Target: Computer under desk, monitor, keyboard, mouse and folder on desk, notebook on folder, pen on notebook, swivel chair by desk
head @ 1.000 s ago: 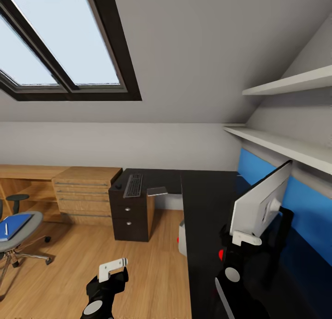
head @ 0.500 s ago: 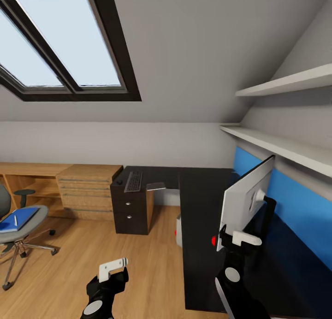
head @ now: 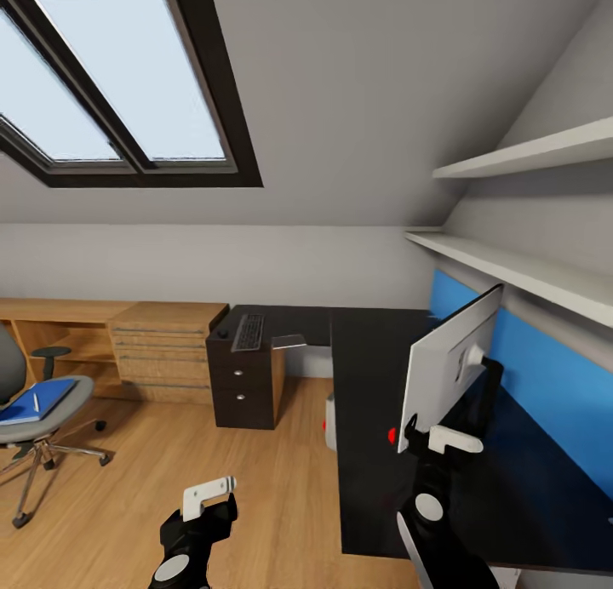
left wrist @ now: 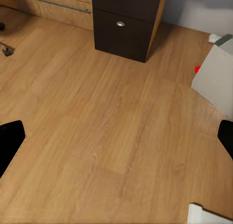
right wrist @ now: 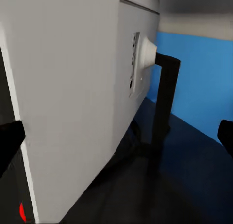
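The right gripper (head: 430,440) is open and empty near the back of the monitor (head: 447,369) over the black desk (head: 375,419), right of centre. The left gripper (head: 209,493) hangs spread wide and empty above the floor at bottom left. The keyboard (head: 248,332) lies on the desk's far end, mid-frame, and the blue folder (head: 34,399) rests on the swivel chair (head: 42,419) at the left edge.

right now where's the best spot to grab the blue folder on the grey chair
Probably the flat bright blue folder's long edge facing the wood floor, coming from above the grey padded swivel chair's open front: it lies flat on the seat, with a slim white pen on top.
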You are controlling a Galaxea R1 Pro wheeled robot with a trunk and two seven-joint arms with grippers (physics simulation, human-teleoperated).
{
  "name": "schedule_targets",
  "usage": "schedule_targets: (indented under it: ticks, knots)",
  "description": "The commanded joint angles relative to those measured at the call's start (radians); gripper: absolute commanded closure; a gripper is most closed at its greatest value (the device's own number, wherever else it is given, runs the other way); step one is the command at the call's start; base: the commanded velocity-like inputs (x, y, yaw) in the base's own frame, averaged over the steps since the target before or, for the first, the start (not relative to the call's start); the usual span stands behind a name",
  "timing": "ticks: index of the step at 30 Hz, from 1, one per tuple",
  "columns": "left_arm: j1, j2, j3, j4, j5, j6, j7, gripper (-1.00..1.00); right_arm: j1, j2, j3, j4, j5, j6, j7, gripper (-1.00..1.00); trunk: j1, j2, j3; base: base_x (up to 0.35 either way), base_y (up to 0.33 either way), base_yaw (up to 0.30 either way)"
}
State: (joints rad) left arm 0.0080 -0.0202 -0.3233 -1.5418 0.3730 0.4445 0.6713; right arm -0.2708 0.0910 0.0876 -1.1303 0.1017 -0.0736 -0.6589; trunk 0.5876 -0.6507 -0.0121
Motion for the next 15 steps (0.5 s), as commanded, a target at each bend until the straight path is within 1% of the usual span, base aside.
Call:
schedule_targets:
  ticks: [1,4,9,11,15]
  knots:
    - [0.0,0.0,-0.001,-0.001,0.007,0.002,0.006,-1.0,-0.001,0.001,0.001,0.0,0.005,-0.001,-0.005,-1.0,0.0,-0.001,-0.001,0.003,0.287,0.0]
    - [0.0,0.0,-0.001,-0.001,0.007,0.002,0.006,-1.0,-0.001,0.003,0.005,-0.002,0.005,-0.005,-0.003,-1.0,0.0,-0.001,-0.001,0.06,0.296,0.0]
    - [0.0,0.0,-0.001,-0.001,0.007,0.003,0.005,-1.0,-0.001,0.004,0.019,0.001,0.005,-0.005,0.002,-1.0,0.0,-0.001,-0.001,0.202,0.256,0.0]
    - [0.0,0.0,-0.001,-0.001,0.007,0.002,0.005,-1.0,-0.001,0.002,0.021,0.001,0.007,-0.006,0.002,-1.0,0.0,-0.001,-0.001,0.274,0.135,0.0]
    - [0.0,0.0,-0.004,-0.001,0.008,0.001,0.005,-1.0,-0.001,0.0,0.022,0.001,0.007,-0.007,0.002,-1.0,0.0,-0.001,-0.001,0.281,0.037,0.0]
